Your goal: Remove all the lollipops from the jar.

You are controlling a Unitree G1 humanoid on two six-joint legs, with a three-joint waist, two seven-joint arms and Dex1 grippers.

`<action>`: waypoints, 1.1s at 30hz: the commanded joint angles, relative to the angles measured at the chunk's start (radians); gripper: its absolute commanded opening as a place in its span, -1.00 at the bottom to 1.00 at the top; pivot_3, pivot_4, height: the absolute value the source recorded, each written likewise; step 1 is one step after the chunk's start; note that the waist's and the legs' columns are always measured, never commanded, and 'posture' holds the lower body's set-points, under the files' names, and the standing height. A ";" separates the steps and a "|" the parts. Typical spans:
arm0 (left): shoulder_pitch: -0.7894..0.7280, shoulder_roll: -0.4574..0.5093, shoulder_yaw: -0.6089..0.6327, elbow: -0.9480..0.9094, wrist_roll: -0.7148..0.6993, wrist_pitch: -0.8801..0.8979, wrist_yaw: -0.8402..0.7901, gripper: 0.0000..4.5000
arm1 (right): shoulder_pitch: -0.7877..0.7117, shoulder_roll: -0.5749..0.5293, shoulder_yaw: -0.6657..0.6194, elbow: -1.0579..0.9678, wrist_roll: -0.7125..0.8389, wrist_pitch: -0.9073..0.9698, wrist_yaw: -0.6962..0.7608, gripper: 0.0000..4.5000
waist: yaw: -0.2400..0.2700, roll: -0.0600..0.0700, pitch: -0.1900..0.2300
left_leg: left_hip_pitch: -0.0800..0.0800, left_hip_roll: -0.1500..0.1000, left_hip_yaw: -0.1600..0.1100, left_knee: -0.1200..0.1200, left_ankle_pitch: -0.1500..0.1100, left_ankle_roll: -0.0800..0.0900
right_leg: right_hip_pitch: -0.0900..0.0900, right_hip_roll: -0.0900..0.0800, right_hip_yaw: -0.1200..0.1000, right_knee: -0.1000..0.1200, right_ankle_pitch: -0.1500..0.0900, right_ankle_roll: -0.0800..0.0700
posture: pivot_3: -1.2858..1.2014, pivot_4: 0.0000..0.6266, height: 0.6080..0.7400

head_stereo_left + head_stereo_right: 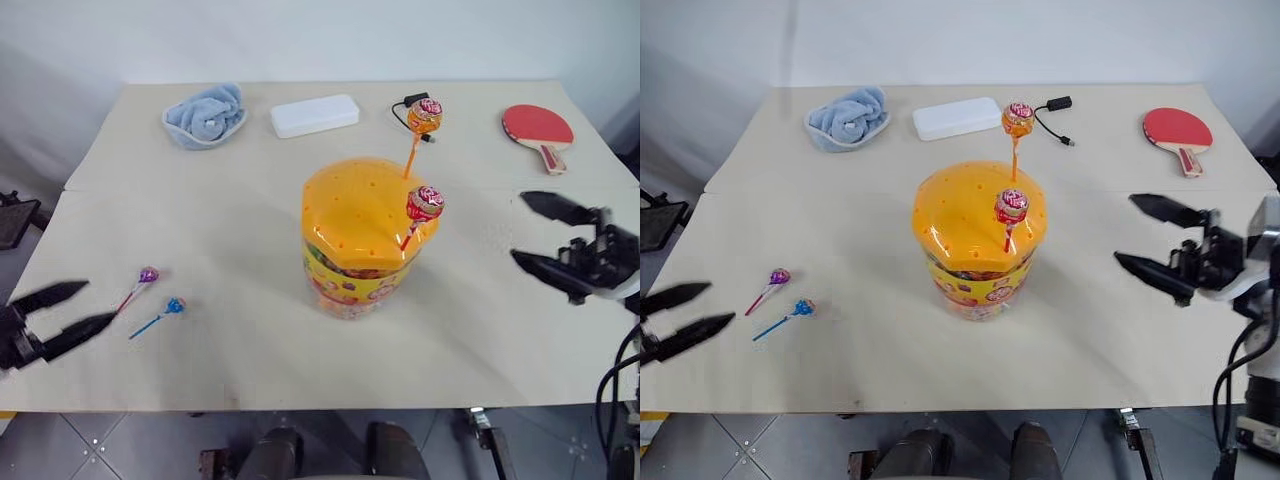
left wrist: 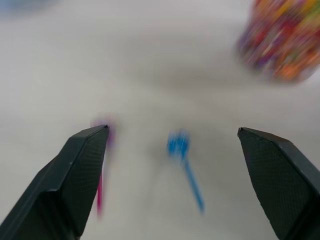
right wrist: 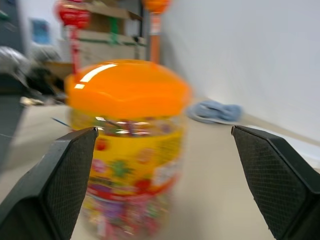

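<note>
The jar (image 1: pixel 362 240) stands mid-table, its orange holed lid above a yellow-red label. Two lollipops stick up from the lid: an orange one (image 1: pixel 424 116) at the back and a red one (image 1: pixel 424 203) at the right edge. A purple-pink lollipop (image 1: pixel 147 275) and a blue lollipop (image 1: pixel 173 306) lie flat on the table at the left. My left gripper (image 1: pixel 62 312) hovers open just left of those two, nothing between its fingers. My right gripper (image 1: pixel 540 235) stands open to the right of the jar, apart from it, and faces the jar (image 3: pixel 127 145).
Along the table's far side lie a blue cloth in a dish (image 1: pixel 206 116), a white rectangular box (image 1: pixel 314 115), a black cable (image 1: pixel 408 105) and a red table-tennis bat (image 1: pixel 538 128). The near table edge runs nearer to me than both grippers.
</note>
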 commanded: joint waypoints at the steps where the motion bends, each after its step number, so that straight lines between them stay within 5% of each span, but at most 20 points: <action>1: -0.156 0.007 -0.093 -0.095 -0.110 0.029 0.005 0.96 | 0.027 -0.036 -0.078 -0.001 -0.012 -0.025 -0.028 1.00 | 0.001 0.001 0.000 | 0.000 0.000 0.000 0.000 0.000 0.000 | 0.000 0.000 0.000 0.000 0.000 0.000 | 0.03 -0.52 1.00; 6: -0.369 -0.062 -0.296 -0.132 -0.114 -0.002 -0.008 0.96 | 0.123 -0.027 -0.052 -0.267 0.053 0.127 -0.161 1.00 | -0.011 0.003 -0.001 | 0.000 0.000 0.001 -0.001 0.000 0.000 | -0.001 0.000 -0.001 0.002 0.000 0.000 | 0.03 -0.52 1.00; 11: -0.428 -0.082 -0.390 -0.077 -0.095 -0.007 -0.046 0.96 | 0.080 0.014 0.047 -0.548 0.150 0.269 -0.381 1.00 | -0.045 0.004 -0.001 | 0.002 0.002 0.003 -0.003 -0.001 -0.001 | -0.005 0.002 -0.002 0.003 0.000 0.001 | 0.03 -0.52 1.00; 24: -0.475 -0.128 -0.447 -0.114 -0.114 0.002 -0.036 0.96 | -0.107 0.131 0.342 -0.673 0.087 0.345 -0.533 1.00 | -0.035 0.004 -0.001 | -0.001 0.000 0.000 0.000 -0.002 -0.001 | -0.009 0.001 -0.001 0.004 0.000 0.001 | 0.03 -0.52 1.00; 33: -0.471 -0.166 -0.429 -0.135 -0.154 0.012 -0.006 1.00 | -0.111 0.139 0.323 -0.647 0.094 0.300 -0.449 -0.31 | -0.038 0.004 -0.001 | -0.001 0.000 0.001 -0.001 -0.002 -0.001 | -0.010 0.001 -0.001 0.005 0.000 0.001 | 0.03 -0.52 1.00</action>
